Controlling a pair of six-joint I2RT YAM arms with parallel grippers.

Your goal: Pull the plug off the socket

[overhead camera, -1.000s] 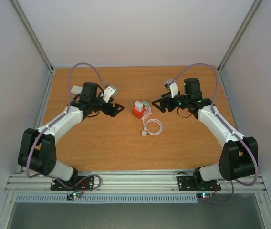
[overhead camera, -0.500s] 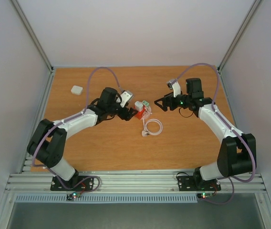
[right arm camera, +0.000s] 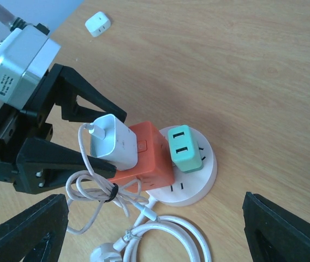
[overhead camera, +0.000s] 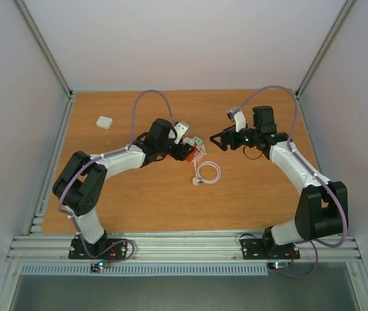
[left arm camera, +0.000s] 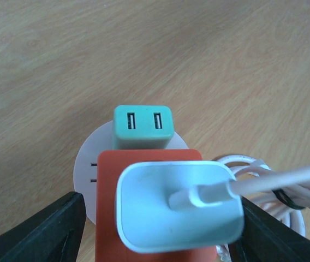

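We see the socket (right arm camera: 207,166) mid-frame in the right wrist view, w/ red cube (right arm camera: 149,155), white charger (right arm camera: 111,139) & green adapter (right arm camera: 183,148) stacked on it. Left gripper (right arm camera: 119,141) is spread either side of the charger, not pinching; right gripper (overhead camera: 214,142) spread, empty, nearby. Nothing pins the socket, so we reckon a pull may lift it too.

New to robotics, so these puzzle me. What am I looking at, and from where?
Two robot arms are bolted to a metal frame along the edge of a wooden table. One picture looks down from above; the other two come from cameras on each wrist. On the table sits a round socket carrying a green adapter and a red cube with a white charger plugged in. A coiled cable lies beside it, a small white adapter apart. The left gripper straddles the charger, open; the right gripper is open, empty.
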